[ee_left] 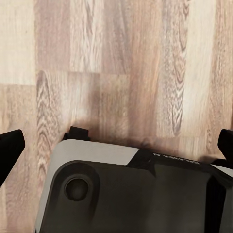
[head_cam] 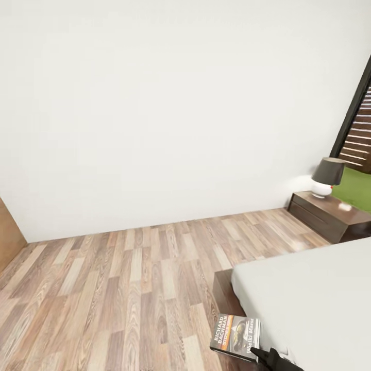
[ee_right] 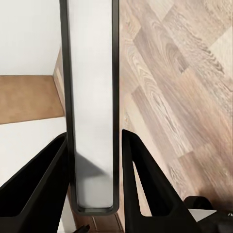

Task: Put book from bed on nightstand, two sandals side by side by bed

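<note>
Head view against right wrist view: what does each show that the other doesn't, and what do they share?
Head view alone: the cover of the dark paperback book, the light-grey mattress bed, the dark brown wooden nightstand with a dark-shaded lamp. Right wrist view alone: the book edge-on between the right end effector fingers. Both: the light wood-plank floor and white wall.

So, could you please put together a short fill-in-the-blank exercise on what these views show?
1. The right hand grips the book, whose cover names Richard ____.
2. On the nightstand stands a ____ with a dark shade.
3. The left hand hangs open above the wooden ____.

Missing words: Bachman; lamp; floor.
</note>
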